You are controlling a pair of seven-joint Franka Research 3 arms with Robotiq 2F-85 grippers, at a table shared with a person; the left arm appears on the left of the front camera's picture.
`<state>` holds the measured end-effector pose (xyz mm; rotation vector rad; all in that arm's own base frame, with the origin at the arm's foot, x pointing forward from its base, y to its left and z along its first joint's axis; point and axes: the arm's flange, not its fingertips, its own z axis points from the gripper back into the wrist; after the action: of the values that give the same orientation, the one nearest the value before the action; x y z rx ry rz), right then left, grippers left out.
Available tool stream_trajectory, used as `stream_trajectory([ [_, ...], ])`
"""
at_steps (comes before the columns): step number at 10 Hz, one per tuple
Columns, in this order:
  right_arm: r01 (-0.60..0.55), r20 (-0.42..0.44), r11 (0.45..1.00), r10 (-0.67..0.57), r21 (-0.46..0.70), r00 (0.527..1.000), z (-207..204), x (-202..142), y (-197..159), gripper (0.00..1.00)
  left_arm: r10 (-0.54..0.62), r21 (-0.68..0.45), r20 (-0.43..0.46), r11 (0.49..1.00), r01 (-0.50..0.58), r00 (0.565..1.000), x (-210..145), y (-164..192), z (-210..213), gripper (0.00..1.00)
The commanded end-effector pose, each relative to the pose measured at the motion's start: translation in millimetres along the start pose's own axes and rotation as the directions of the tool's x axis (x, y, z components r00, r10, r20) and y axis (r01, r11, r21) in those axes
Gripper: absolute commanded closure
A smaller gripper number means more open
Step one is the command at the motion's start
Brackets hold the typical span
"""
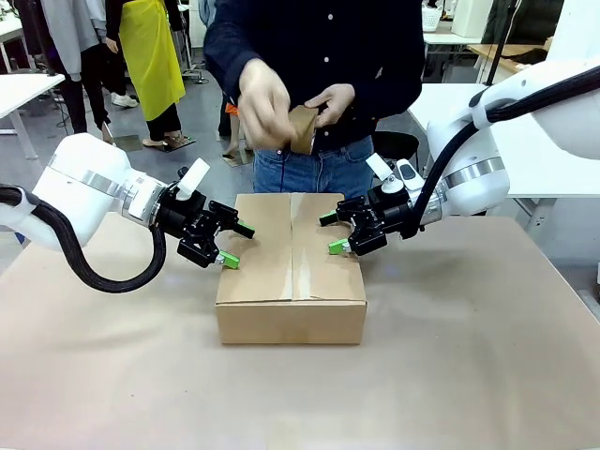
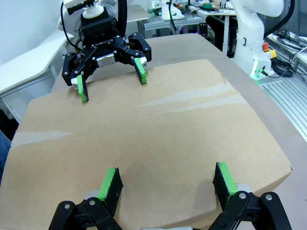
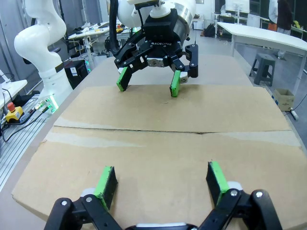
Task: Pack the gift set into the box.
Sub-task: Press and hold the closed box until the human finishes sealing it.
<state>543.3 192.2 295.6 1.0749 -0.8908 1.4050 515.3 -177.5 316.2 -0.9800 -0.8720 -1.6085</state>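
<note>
The box (image 1: 291, 267) sits closed at the centre of the counter (image 1: 469, 375), flaps down and pale marks from old tape along its top seam; the packing appears to be at the sealing or holding stage, and the next move likely calls for steady downward pressure on the flaps. The left gripper (image 1: 232, 245) at frame left and the right gripper (image 1: 332, 232) at frame right reach inward over opposite top edges, jaws spread, pinching nothing. Behind the box, at upper centre, the person's hands (image 1: 281, 103) work a brown item.
</note>
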Motion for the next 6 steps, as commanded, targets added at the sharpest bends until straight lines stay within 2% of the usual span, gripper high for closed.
stream_trajectory([
  [1,-0.014,-0.002,1.000,0.014,-0.003,1.000,-0.3,-0.6,0.0,0.00,0.005,0.001,0.006,1.000,-0.005,1.000,-1.6,-0.3,-1.0,0.00],
  [6,-0.014,-0.002,1.000,0.014,-0.003,1.000,-0.3,-0.6,0.0,0.00,0.005,0.001,0.006,1.000,-0.005,1.000,-1.6,-0.3,-1.0,0.00],
])
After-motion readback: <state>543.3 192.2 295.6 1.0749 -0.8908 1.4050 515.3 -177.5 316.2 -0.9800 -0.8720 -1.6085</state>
